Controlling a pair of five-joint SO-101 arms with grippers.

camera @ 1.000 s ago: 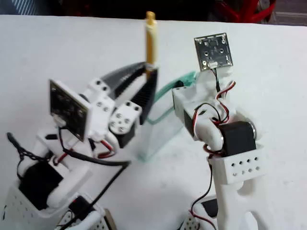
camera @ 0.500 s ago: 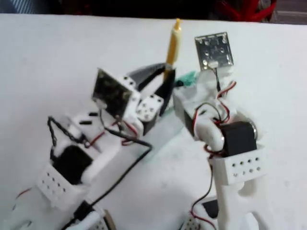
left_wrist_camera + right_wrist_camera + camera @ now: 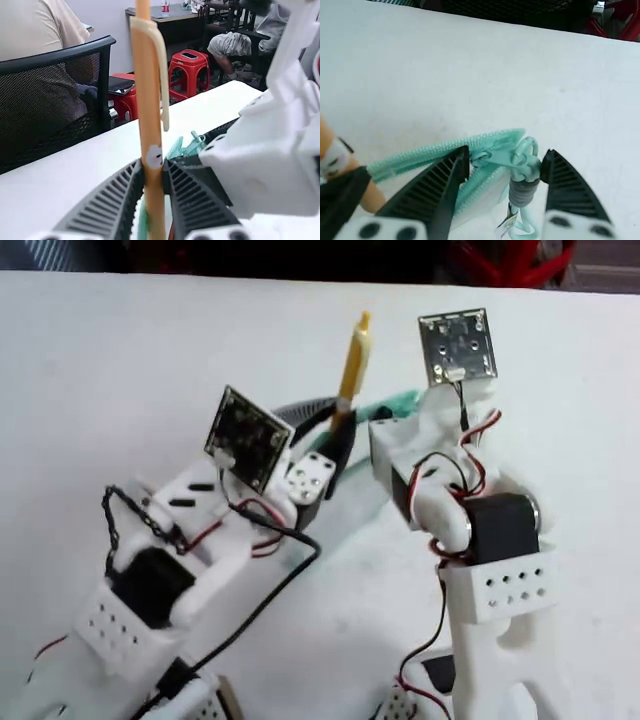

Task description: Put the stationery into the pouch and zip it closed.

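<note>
A yellow pen (image 3: 352, 360) stands nearly upright, leaning slightly, with my left gripper (image 3: 335, 425) shut on its lower shaft. The left wrist view shows the pen (image 3: 150, 110) pinched between the black ribbed fingers (image 3: 120, 195) of that gripper (image 3: 152, 170). Just beyond it lies the teal zipper end of the clear pouch (image 3: 186, 147). My right gripper (image 3: 506, 152) holds the pouch's zipper end (image 3: 490, 150) and its knotted pull cord (image 3: 525, 167). From above, a teal strip and part of the clear body of the pouch (image 3: 388, 403) show between the two arms.
The white table (image 3: 120, 340) stretches bare to the left and far side. The two arms crowd close together at the middle. Cables (image 3: 270, 570) trail from the left arm toward the near edge. A chair and red stools (image 3: 187, 65) stand beyond the table.
My left arm has swung right toward the right arm, carrying the pen, which now leans. The clear pouch body, visible earlier, is now partly covered by the left arm. The right arm barely shifted.
</note>
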